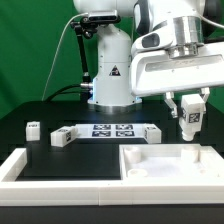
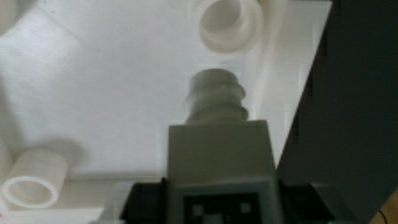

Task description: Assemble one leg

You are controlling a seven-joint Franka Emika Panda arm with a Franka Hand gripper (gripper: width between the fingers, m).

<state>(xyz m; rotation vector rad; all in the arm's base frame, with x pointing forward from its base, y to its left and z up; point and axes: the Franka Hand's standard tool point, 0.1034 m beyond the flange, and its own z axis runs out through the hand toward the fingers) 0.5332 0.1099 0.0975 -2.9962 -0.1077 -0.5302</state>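
item, nearest us: white tray (image 1: 150, 165) with raised walls, at the front of the black table (image 1: 60, 150).

item: gripper (image 1: 190, 108), fingers clamped on the leg (image 1: 193, 120). the leg hangs upright over the tray's far edge, on the exterior view's right, with its tag facing us.

exterior view only: marker board (image 1: 105, 131) lying flat mid-table. small block (image 1: 33, 127) and second block (image 1: 62, 138) stand on the exterior view's left, well apart from the leg.

wrist view only: we look down the leg (image 2: 222, 150) to its stepped stub (image 2: 215, 95). round sockets sit in the tray (image 2: 107, 80) below.
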